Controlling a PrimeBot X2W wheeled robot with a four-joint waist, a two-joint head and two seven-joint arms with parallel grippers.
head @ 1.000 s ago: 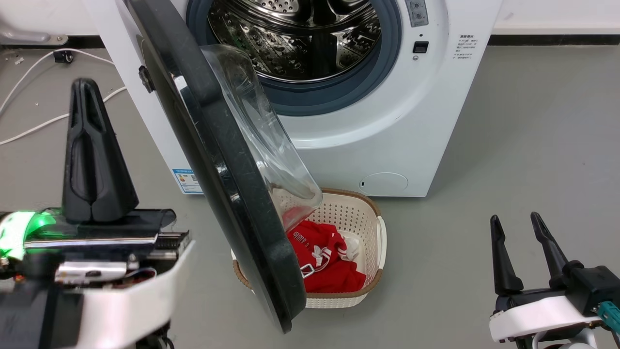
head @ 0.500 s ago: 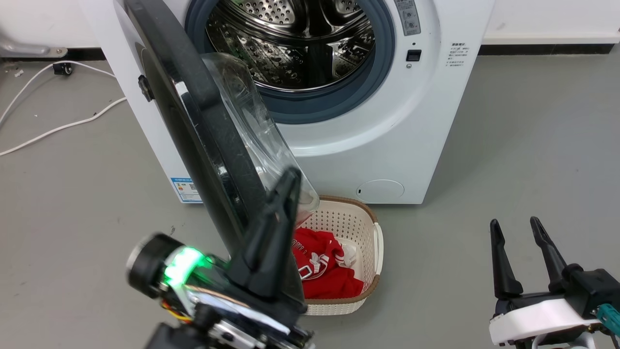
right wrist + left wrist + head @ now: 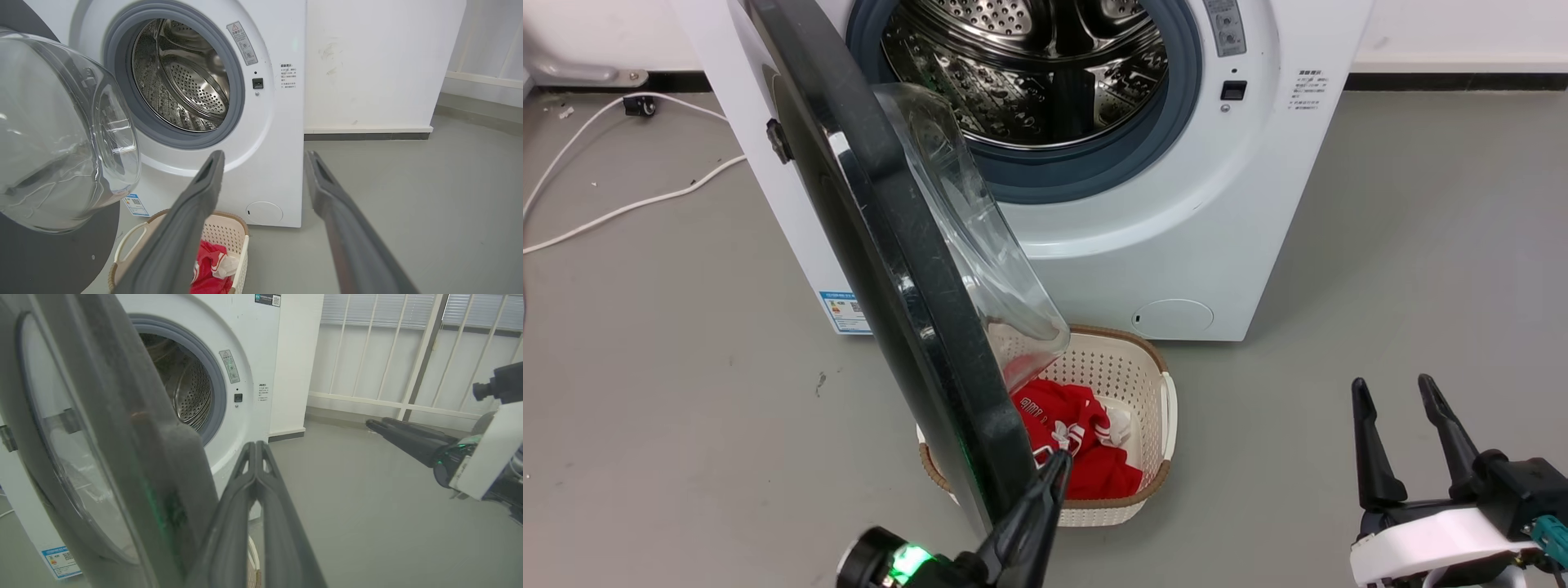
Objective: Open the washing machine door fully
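Note:
The washing machine (image 3: 1192,229) is white, its steel drum (image 3: 1045,73) exposed behind a grey gasket. The washing machine door (image 3: 907,269) stands swung out edge-on towards me, a glossy black ring with a clear glass bowl (image 3: 980,245) bulging to its right. My left gripper (image 3: 1060,459) is shut and empty, low down just right of the door's free edge, on its drum-facing side. In the left wrist view the door (image 3: 102,437) looms close beside the shut left gripper (image 3: 256,444); whether they touch I cannot tell. My right gripper (image 3: 1391,382) is open at the lower right, away from the door (image 3: 61,130).
A cream laundry basket (image 3: 1156,359) holding a red garment (image 3: 1078,425) sits on the grey floor under the door and in front of the machine. White cables (image 3: 621,204) trail over the floor at the left. A white wall (image 3: 367,61) stands right of the machine.
My left arm has swung from the door's left outer side, down and across, to its free edge on the inner side. The door angle looks about the same. The right gripper has stayed put.

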